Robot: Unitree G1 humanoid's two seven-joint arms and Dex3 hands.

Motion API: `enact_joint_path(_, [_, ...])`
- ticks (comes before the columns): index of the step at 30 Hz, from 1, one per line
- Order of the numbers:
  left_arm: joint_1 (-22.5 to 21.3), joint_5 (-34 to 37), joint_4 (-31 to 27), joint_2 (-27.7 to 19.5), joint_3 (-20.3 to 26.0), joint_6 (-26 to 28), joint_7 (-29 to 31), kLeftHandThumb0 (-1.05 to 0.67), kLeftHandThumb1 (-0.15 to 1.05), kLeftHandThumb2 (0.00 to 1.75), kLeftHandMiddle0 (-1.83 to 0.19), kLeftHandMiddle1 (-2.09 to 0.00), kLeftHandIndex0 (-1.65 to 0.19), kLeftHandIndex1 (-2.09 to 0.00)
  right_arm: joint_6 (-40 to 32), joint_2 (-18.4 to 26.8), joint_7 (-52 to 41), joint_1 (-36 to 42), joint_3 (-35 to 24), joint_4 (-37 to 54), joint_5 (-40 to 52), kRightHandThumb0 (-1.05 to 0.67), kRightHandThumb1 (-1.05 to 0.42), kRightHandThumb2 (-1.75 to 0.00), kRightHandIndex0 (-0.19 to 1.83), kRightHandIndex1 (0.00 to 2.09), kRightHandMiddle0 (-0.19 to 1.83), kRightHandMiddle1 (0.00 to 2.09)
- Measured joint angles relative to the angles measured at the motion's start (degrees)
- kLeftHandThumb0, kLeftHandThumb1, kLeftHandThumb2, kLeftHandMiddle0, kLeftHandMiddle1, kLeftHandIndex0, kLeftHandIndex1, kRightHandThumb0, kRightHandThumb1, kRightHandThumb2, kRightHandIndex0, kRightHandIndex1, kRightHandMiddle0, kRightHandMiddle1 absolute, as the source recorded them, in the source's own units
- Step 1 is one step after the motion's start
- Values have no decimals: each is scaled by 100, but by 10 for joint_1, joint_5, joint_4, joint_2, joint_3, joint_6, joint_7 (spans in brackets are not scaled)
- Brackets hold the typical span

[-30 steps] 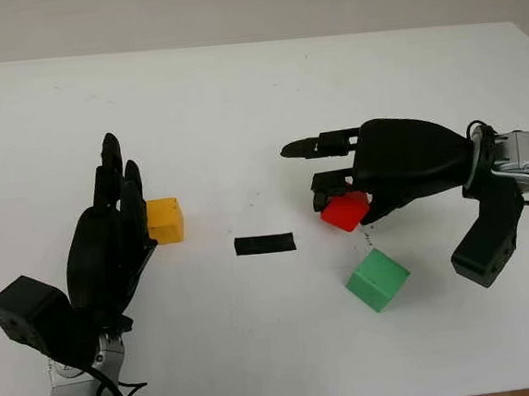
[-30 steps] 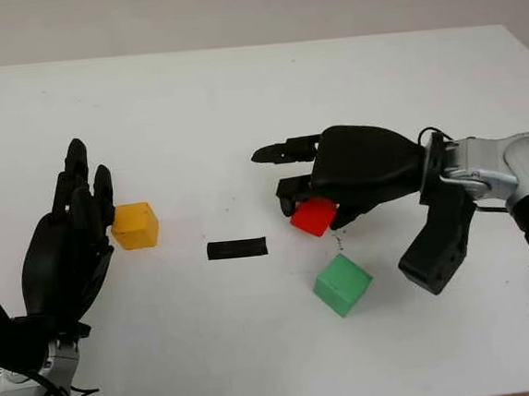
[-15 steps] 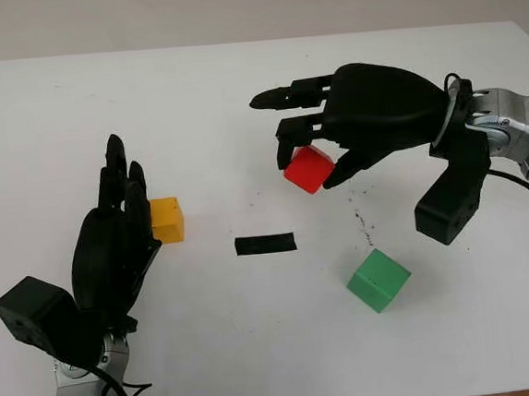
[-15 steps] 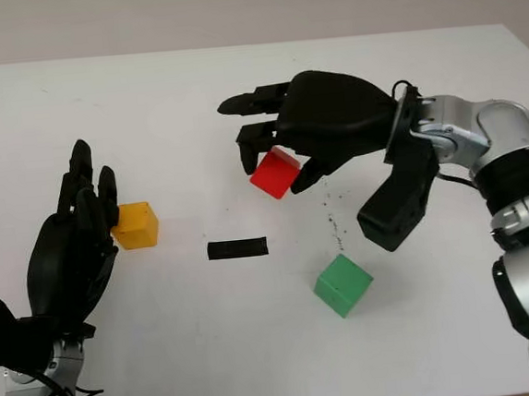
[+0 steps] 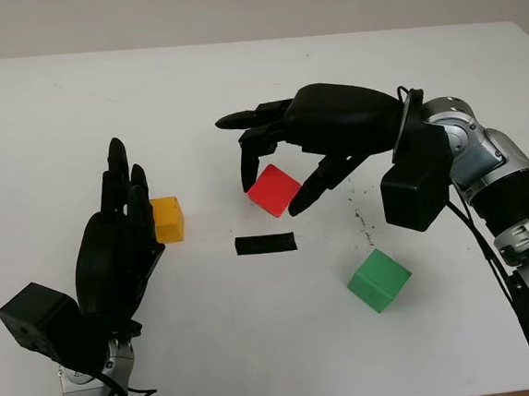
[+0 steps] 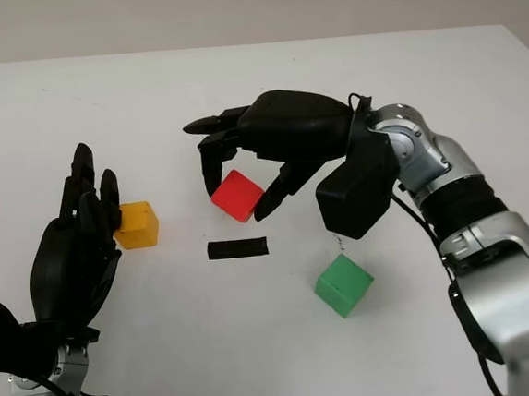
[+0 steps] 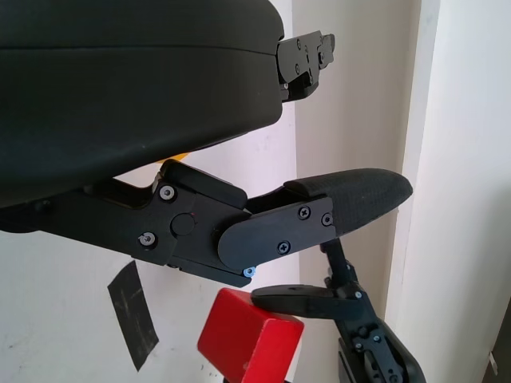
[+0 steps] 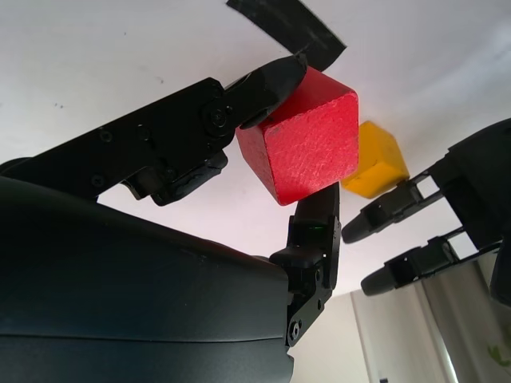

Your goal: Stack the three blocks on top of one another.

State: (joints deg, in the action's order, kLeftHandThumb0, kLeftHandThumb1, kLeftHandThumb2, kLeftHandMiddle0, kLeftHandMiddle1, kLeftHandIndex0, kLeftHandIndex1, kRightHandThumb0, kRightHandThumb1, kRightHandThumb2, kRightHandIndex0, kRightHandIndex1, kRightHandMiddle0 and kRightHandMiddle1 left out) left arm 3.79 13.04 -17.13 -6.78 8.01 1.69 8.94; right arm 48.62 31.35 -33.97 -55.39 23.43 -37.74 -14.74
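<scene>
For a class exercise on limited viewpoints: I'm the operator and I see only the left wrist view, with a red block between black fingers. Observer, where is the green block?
Observer: The green block sits alone on the table, on the robot's right.
Operator: And the yellow one?
Observer: The yellow block is close beside the open left hand.
Operator: Whose fingers hold the red one?
Observer: The right hand pinches the red block, tilted, just beyond the black tape strip.

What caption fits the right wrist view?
Right hand pinches the red block above the table, yellow block beyond.
</scene>
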Motion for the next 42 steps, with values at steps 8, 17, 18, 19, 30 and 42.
enact_joint_path(8, [0, 0, 0, 0, -1, -3, 0, -75, 105, 68, 19, 0, 19, 0, -21, -17, -50, 9, -1, 2, 5, -43, -92, -5, 16, 3, 43, 140])
enact_joint_path(17, [0, -1, 0, 1, -1, -5, -1, -75, 105, 69, 19, 0, 19, 0, -36, -40, -73, 15, -1, -5, 3, -43, -91, -5, 16, 4, 46, 139])
enact_joint_path(18, [0, -1, 0, 1, -2, -5, -2, -75, 105, 69, 19, 0, 19, 0, -36, -43, -73, 15, -1, -8, 2, -43, -91, -5, 15, 4, 46, 139])
enact_joint_path(19, [1, -2, -1, 1, -2, -5, -3, -75, 105, 69, 19, 0, 19, 0, -38, -46, -73, 15, -1, -11, -1, -44, -92, -6, 15, 4, 46, 140])
enact_joint_path(30, [9, -3, -5, 1, -3, -5, -8, -75, 105, 69, 19, 0, 19, 0, -22, -75, -37, 18, -1, -75, -38, -48, -92, -5, 14, 4, 46, 146])
enact_joint_path(42, [11, -8, -13, 1, -3, -5, -7, -74, 105, 69, 19, 0, 19, 0, -9, -84, -14, 14, -1, -111, -69, -47, -92, -5, 13, 5, 43, 150])
